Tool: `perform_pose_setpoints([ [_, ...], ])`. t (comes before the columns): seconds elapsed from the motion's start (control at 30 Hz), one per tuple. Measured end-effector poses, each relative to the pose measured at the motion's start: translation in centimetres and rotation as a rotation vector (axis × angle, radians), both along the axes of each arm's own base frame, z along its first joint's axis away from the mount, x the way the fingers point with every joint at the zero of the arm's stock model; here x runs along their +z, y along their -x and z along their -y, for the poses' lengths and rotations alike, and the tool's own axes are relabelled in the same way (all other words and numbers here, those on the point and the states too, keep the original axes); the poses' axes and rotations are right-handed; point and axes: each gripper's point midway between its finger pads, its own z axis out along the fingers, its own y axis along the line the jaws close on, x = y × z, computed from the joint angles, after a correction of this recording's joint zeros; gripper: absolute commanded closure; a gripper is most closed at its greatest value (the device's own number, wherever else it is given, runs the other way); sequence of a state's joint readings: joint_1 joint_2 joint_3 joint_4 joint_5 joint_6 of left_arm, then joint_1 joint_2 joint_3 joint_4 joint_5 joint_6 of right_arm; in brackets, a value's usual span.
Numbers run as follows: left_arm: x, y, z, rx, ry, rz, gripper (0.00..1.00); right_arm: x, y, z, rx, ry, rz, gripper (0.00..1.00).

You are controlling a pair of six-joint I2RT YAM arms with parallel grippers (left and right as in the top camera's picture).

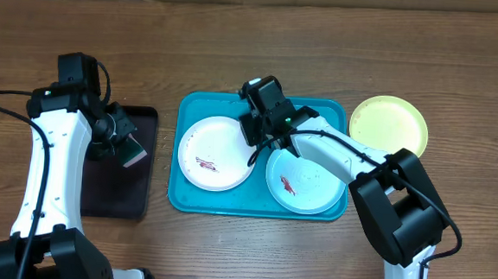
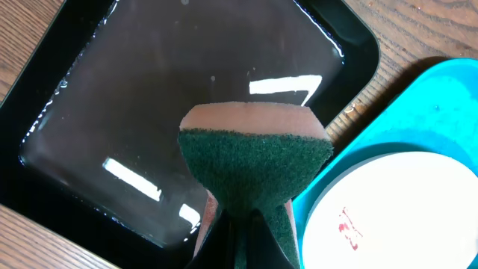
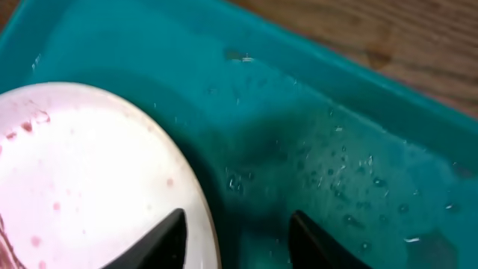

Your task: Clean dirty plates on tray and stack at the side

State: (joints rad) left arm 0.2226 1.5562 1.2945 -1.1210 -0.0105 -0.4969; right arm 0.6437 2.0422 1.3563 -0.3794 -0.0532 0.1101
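Above the black tray (image 2: pixel 149 90), the left gripper (image 2: pixel 243 232) pinches a green sponge (image 2: pixel 254 164) ready for scrubbing, while the right gripper (image 3: pixel 235 239), jaws spread, straddles the rim of a smeared plate (image 3: pixel 89 172) on the blue tray (image 3: pixel 336 149), probably to steady it.

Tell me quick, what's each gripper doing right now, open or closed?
Left gripper: closed on the green sponge.
Right gripper: open, holding nothing.
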Motion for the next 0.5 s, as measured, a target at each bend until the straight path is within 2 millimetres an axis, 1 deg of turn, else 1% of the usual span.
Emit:
perform_pose_setpoints([
  [0.1,0.0,0.0,0.0,0.0,0.0,0.0,0.96,0.0,0.2,-0.2,0.011,-0.008,-0.01,0.61],
  [0.33,0.0,0.0,0.0,0.0,0.0,0.0,0.96,-0.2,1.0,-0.7,0.036,-0.034,-0.045,0.61],
  [0.4,0.0,0.0,0.0,0.0,0.0,-0.001,0.96,-0.5,1.0,-0.7,0.039,-0.035,-0.05,0.6],
  [0.5,0.0,0.1,0.0,0.0,0.001,-0.005,0.96,-1.5,1.1,-0.6,0.038,-0.025,-0.066,0.61],
])
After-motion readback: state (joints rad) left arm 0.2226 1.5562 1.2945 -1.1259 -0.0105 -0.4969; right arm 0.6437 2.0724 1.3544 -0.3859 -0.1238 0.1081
